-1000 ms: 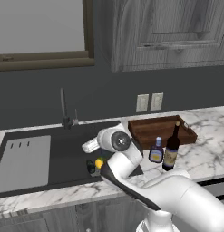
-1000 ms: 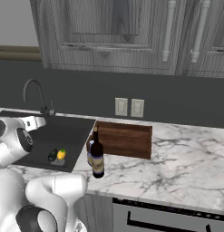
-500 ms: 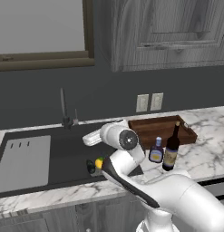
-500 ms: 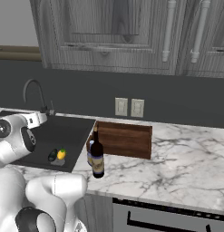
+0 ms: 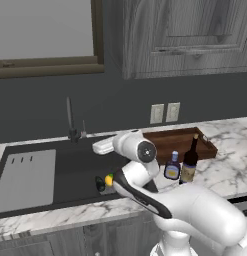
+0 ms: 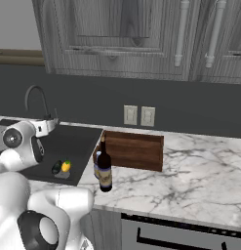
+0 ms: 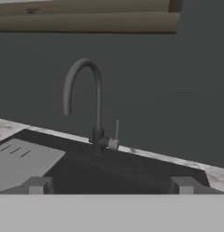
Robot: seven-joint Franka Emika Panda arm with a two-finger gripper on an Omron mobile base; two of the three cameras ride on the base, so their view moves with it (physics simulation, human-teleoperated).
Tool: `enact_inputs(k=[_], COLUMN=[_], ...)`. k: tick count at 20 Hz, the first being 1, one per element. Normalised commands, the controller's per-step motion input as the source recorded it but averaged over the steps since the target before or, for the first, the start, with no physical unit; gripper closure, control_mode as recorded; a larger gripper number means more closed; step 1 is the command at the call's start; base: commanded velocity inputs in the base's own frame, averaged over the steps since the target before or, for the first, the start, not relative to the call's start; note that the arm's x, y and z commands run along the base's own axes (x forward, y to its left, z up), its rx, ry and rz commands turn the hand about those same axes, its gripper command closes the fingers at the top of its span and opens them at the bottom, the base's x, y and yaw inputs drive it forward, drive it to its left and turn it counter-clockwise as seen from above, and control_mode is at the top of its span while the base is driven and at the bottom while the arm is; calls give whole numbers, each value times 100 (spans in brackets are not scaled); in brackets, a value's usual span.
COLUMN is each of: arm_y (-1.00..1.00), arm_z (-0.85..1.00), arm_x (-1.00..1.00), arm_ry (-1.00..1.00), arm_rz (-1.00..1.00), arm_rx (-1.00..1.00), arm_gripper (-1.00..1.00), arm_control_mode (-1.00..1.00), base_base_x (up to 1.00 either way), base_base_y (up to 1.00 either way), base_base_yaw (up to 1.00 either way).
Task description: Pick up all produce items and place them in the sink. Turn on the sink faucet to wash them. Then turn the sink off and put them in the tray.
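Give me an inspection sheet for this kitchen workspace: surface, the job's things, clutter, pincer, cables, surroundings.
Surface: white marble counter with a dark sink set in it; lighter drainboard at its left end.
Job's things: yellow fruit and dark green item lie side by side in the basin near its front edge. Faucet upright at the back rim, lever standing up beside its base. Wooden tray on the counter right of the sink, nothing seen in it.
Clutter: wine bottle and small blue-capped bottle in front of the tray.
Pincer: pincer open, holding nothing, facing the faucet over the basin.
Cables: nothing seen.
Surroundings: dark backsplash, two wall outlets, grey cabinets above.
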Motion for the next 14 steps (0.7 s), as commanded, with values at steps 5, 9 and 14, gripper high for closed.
enact_inputs(k=[5,9,14], arm_y=[-15,0,-1], arm_z=[0,0,0], arm_x=[28,20,21], arm_ry=[-1,-1,0], arm_rz=[1,3,1], arm_rx=[10,1,1], arm_gripper=[-100,-100,-100], arm_control_mode=[-100,-100,-100], base_base_x=[0,0,0], base_base_y=[0,0,0], base_base_yaw=[0,0,0])
